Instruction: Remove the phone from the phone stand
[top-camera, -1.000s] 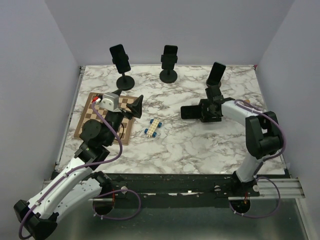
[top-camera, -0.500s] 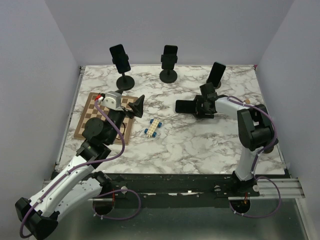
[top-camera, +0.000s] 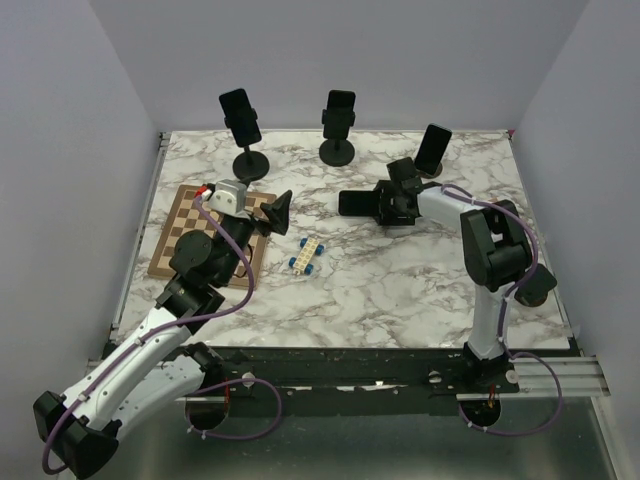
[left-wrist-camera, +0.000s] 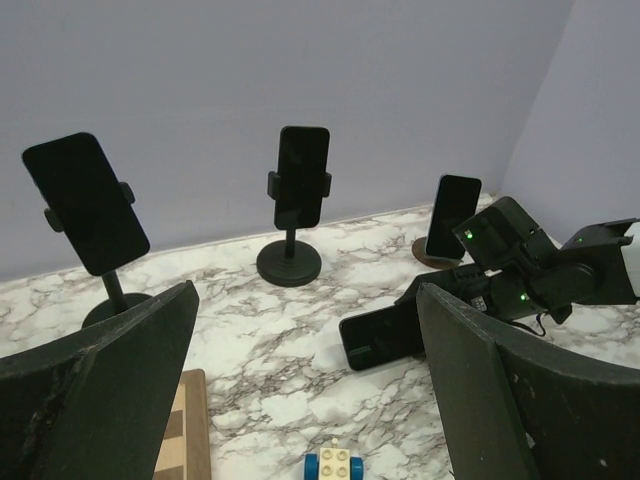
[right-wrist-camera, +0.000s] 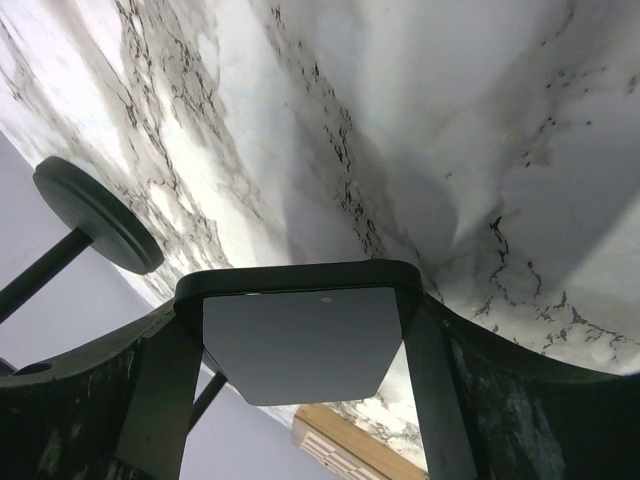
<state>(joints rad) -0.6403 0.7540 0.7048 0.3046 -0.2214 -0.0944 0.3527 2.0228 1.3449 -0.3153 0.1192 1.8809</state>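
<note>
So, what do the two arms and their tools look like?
The left arm and right arm have white shells and black joints, each with a purple cable looping alongside. The left tool and right tool are black with broad fingers. Green lights glow on the right wrist.

Far edge: left stand (top-camera: 246, 160), middle stand (top-camera: 337, 150), propped phone (top-camera: 432, 148) (gaps between). Mid-desk: toy car (top-camera: 307, 255). Near-right desk (top-camera: 400, 290): empty phone stand.

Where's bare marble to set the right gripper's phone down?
Free: marble between the toy car and the near edge, in front of the held phone. Crowded: back edge, with the left phone stand, middle phone stand and a third phone; left gripper by the chessboard corner.
</note>
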